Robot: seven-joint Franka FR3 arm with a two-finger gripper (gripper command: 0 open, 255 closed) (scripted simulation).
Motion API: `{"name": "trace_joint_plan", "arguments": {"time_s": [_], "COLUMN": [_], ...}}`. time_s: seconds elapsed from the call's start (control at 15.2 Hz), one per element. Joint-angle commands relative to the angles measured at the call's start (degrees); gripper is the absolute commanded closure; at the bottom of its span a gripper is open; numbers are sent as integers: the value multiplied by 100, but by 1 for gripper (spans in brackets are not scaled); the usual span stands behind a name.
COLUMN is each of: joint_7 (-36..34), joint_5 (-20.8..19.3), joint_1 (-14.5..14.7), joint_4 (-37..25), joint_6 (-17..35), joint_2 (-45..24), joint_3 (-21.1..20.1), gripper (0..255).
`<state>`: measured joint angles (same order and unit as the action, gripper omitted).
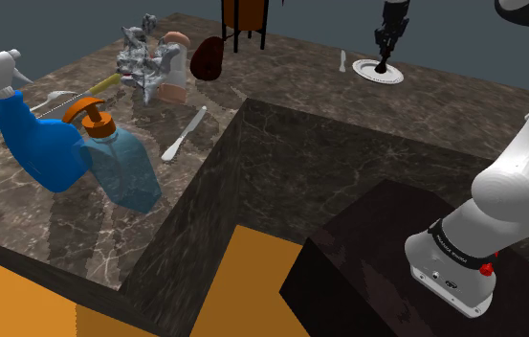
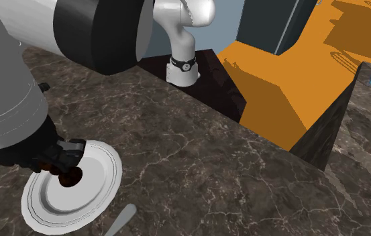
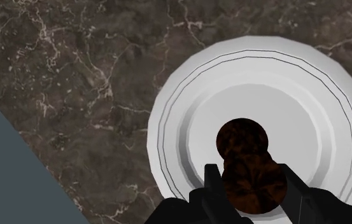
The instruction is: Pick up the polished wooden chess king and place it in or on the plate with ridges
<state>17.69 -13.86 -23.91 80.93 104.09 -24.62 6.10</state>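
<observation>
Your gripper (image 3: 251, 183) clasps the dark wooden chess king (image 3: 241, 143) above the white ridged plate (image 1: 379, 74), upper right in the shoulder view; released too high, it could topple and roll off.

A dark, marbled, L-shaped countertop (image 1: 329, 144) carries everything. Near its far edge in the shoulder view lies a white ridged plate (image 1: 394, 77), with a small white utensil (image 1: 342, 62) just beside it. On the wing at that view's left rest a blue spray bottle (image 1: 37, 153) and a clear blue pump bottle (image 1: 128, 172), close together. A long white utensil (image 1: 184, 134) lies near them, and a crumpled silver object (image 1: 143, 62) sits farther back.
</observation>
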Motion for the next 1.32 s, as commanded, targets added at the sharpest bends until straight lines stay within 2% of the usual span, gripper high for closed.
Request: {"name": "trace_joint_plan", "arguments": {"time_s": [0.0, 0.4, 0.46, 0.79, 1.06, 1.25], "joint_7": [-16, -16, -16, -16, 35, 35], "joint_5": [-3, -3, -3, -3, 22, 22], "joint_1": [2, 2, 2, 2, 96, 96], "joint_4": [50, 50, 49, 49, -680, -680], "joint_6": [52, 52, 52, 52, -672, -671], "joint_2": [0, 0, 0, 0, -19, -19], "joint_3": [-1, -1, -1, -1, -33, -33], "gripper": [255, 255, 0, 0, 0, 0]}}
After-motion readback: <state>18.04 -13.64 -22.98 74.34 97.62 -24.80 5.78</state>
